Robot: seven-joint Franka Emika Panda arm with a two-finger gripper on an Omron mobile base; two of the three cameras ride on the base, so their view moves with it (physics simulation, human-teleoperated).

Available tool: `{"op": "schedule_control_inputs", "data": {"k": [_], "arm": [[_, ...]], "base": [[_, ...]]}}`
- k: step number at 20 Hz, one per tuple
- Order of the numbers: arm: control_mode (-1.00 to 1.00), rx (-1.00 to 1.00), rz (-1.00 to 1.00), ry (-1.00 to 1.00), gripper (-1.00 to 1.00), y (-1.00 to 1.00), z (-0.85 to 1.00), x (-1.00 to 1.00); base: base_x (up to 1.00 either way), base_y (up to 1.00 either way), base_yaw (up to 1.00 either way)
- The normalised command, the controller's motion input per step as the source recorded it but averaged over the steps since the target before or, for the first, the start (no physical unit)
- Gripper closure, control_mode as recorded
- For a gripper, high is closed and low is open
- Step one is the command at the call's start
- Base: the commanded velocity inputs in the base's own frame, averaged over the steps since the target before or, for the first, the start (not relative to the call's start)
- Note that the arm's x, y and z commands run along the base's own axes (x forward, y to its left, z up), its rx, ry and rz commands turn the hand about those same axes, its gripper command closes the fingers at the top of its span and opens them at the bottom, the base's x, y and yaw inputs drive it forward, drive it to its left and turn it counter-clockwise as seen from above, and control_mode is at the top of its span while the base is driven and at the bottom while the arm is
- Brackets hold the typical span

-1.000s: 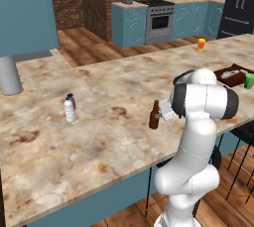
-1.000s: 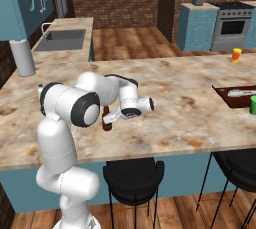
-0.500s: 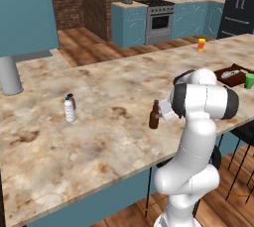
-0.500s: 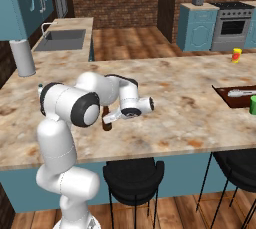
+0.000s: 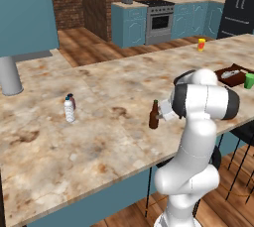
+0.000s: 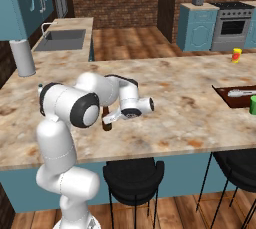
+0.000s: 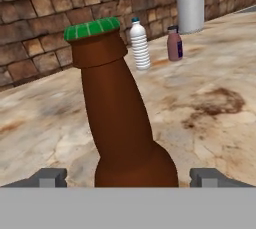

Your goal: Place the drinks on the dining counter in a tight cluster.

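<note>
Hand view shows you the claw has just sprung apart, its tips now clear of the brown glass bottle with green cap, which stands released on the beige marbled stone desk, well apart from the pale clear plastic water bottle and dark maroon bottle, so your cluster remains unformed.

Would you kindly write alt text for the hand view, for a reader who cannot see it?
A brown bottle with a green cap stands upright on the marbled counter, between the open end effector fingertips, which stand clear of it. Farther back stand a water bottle and a maroon bottle, side by side.
</note>
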Motion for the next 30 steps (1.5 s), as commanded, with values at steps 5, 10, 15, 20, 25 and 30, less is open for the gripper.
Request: {"op": "schedule_control_inputs", "data": {"k": [5, 10, 15, 20, 25, 30], "arm": [[-1.0, 0.01, -0.06, 0.0, -1.0, -0.07, 0.47, -0.02], [-1.0, 0.03, -0.07, 0.0, -1.0, -0.01, 0.81, -0.01], [-1.0, 0.0, -0.05, 0.01, -1.0, 0.0, 0.78, -0.05], [-1.0, -0.03, -0.02, 0.08, -1.0, 0.05, 0.62, 0.0], [-1.0, -0.3, 0.0, 0.21, -1.0, 0.81, 0.05, 0.0], [-1.0, -0.34, -0.03, 0.15, -1.0, 1.0, -0.03, 0.0]], "base": [[0.0, 0.0, 0.0], [0.0, 0.0, 0.0], [0.0, 0.0, 0.0], [0.0, 0.0, 0.0], [0.0, 0.0, 0.0], [0.0, 0.0, 0.0]]}}
